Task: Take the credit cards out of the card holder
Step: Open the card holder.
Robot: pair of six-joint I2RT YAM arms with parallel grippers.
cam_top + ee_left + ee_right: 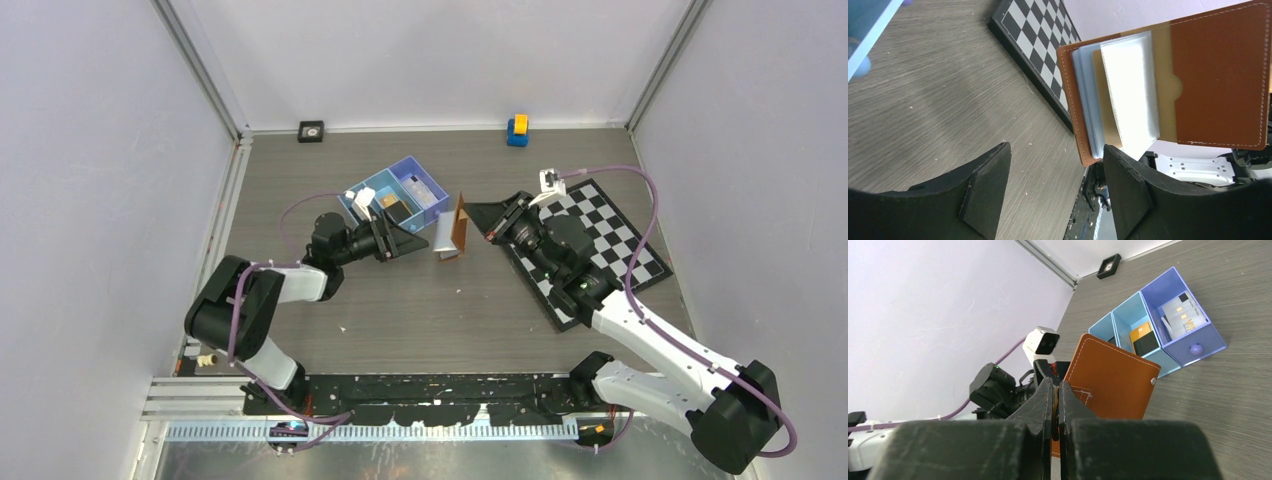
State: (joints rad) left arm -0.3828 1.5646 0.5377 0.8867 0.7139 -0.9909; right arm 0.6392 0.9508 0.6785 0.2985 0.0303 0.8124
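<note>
1. Left gripper (1057,154): jaws apart, nothing between them. It points at the open face of the holder.
2. Blue tray (1210,342), just behind that gripper, already has cards in its compartments. I'd treat it as your drop-off.
3. Credit cards (1130,95): a whitish one sits foremost, with a gold-orange and a pale blue one behind it, all tucked in the holder's pocket. Their lower edge is just beside one finger (1128,190) of the left gripper. I can't tell if they touch.
4. The step in hand looks like the pinch. Shift sideways until only the whitish card's bare edge sits between the pads, clear of the leather, then close.
5. Take one card at a time. The stack is fanned tight, so a deep bite will probably catch two.
6. Card holder (1113,380): brown, opened, held on edge above the table between the two grippers.
7. Right gripper (1056,390): clamped shut on the holder's flap. Leave it locked as your anchor. Pull the card along the pocket's line, away from this grip, or you risk dragging the holder out of it.
8. Chequered board (620,235) lies under the right arm and isn't part of the job.
</note>
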